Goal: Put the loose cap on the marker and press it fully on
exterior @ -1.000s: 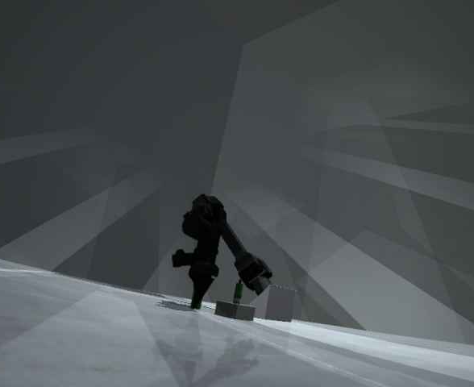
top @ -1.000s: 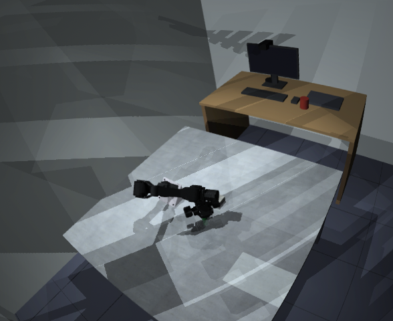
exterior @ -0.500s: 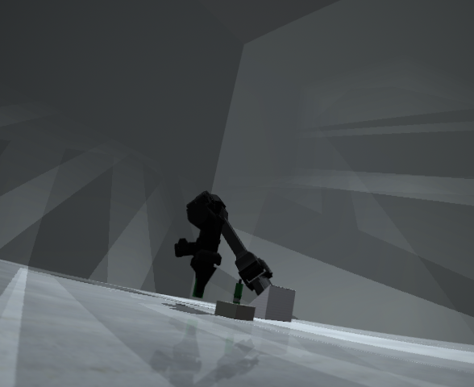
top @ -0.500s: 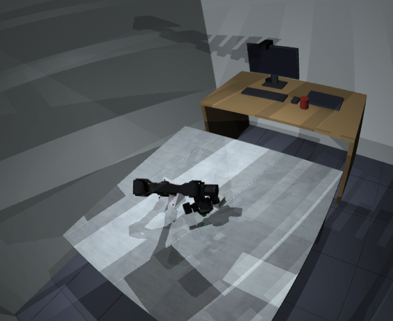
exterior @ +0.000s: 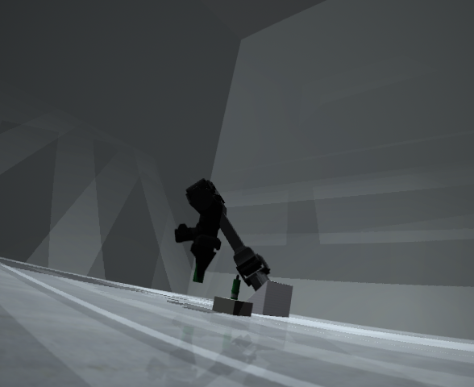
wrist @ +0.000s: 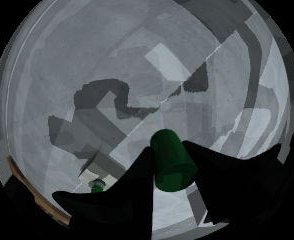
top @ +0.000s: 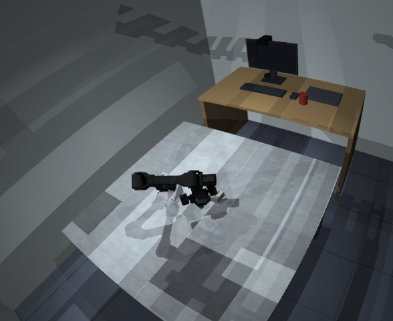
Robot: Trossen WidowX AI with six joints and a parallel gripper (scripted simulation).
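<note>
My gripper (top: 200, 204) (exterior: 200, 275) (wrist: 166, 148) is shut on the green cap (top: 200, 207) (exterior: 195, 276) (wrist: 173, 162). The cap hangs from the fingertips above the table, tilted a little in the exterior view. The green marker (exterior: 235, 287) (wrist: 98, 186) stands upright in the pale holder block (top: 220, 197) (exterior: 222, 305) (wrist: 106, 167), with its dark tip up and bare. The cap is apart from the marker, to its left in the exterior view and to its right in the wrist view. In the top view the arm hides the marker.
The arm's base stands by a pale block (top: 166, 196) (exterior: 278, 298), behind the holder in the exterior view. The grey table (top: 279, 207) (exterior: 62, 329) bears broad shadows and faint reflections. A wooden desk (top: 224, 93) with a monitor (top: 274, 57) and a red cup (top: 303, 98) stands beyond it.
</note>
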